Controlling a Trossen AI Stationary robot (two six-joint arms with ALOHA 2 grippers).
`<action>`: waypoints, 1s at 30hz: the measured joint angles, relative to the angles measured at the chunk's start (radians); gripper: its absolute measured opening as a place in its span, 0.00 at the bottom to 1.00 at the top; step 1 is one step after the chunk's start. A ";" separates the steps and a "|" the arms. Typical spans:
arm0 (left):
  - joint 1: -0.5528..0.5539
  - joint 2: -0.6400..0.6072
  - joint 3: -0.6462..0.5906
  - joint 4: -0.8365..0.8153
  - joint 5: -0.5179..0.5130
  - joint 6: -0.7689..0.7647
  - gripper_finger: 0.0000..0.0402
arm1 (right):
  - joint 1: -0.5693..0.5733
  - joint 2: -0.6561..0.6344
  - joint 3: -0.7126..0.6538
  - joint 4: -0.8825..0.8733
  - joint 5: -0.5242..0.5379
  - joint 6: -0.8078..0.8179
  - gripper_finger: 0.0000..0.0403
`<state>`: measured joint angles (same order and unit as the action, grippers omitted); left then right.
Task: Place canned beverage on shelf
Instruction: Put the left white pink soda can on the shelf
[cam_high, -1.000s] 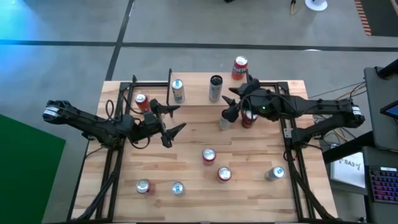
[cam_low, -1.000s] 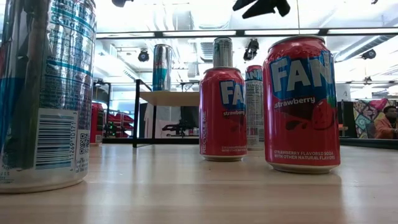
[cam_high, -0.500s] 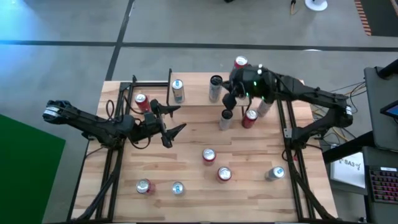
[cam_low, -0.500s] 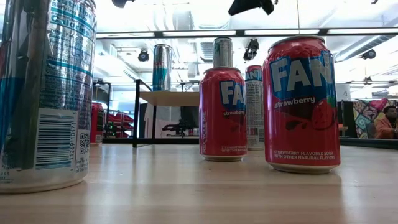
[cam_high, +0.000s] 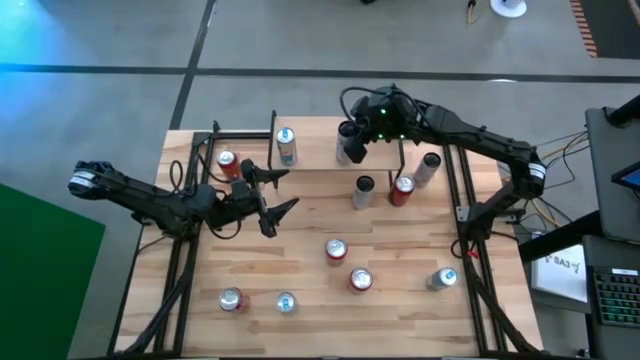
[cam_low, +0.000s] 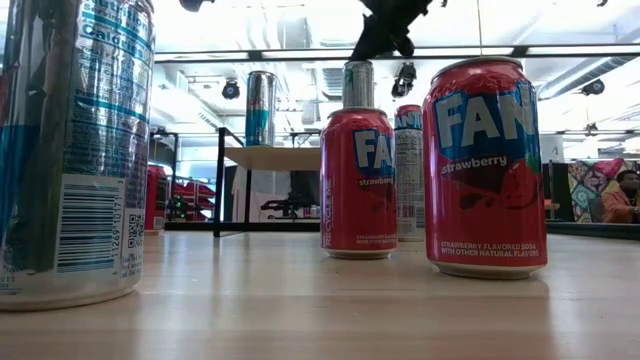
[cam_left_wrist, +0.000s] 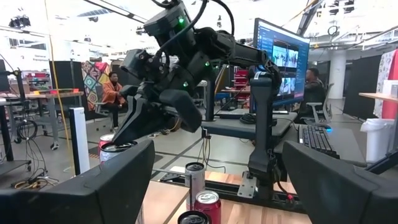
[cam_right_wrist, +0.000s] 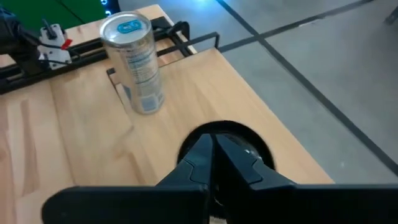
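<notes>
The shelf (cam_high: 310, 140), a light plank on black legs, stands along the table's far edge. A silver-blue can (cam_high: 286, 146) and a dark-topped silver can (cam_high: 344, 150) stand upright on it. My right gripper (cam_high: 352, 132) is over the dark-topped can (cam_right_wrist: 239, 140), fingers together and pointing down. In the low view the gripper (cam_low: 372, 42) sits just above that can's rim (cam_low: 358, 66). My left gripper (cam_high: 277, 193) is open and empty over the table's left half. My right gripper comes at the dark-topped can's top (cam_right_wrist: 242, 142) from above with its shut fingers (cam_right_wrist: 199, 158). The fingers hide the place where they meet it, so I cannot tell whether they touch the can.
A red can (cam_high: 227, 162) stands by the shelf's left end. A grey can (cam_high: 363, 190), a red can (cam_high: 402, 188) and a silver can (cam_high: 430, 168) stand in front of the shelf's right end. Several more cans (cam_high: 335, 250) stand nearer. A person (cam_low: 622, 195) sits beyond the table.
My right gripper has gone from beside the grey and red cans toward the table's far edge and left, and is now over the dark-topped can on the shelf. No can has moved.
</notes>
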<state>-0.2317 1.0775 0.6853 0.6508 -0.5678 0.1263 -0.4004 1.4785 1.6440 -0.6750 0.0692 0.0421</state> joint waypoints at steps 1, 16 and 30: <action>0.000 0.000 0.000 0.000 0.000 0.002 0.84 | 0.000 0.005 0.003 -0.001 0.000 -0.003 0.02; 0.000 0.000 0.000 -0.003 -0.001 0.007 0.84 | -0.003 0.020 0.005 0.024 0.043 -0.029 0.02; 0.000 0.000 0.000 -0.007 -0.001 0.022 0.84 | -0.002 0.015 0.037 -0.002 0.002 -0.026 0.02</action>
<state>-0.2317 1.0775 0.6853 0.6442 -0.5690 0.1478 -0.4026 1.4937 1.6806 -0.6770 0.0711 0.0158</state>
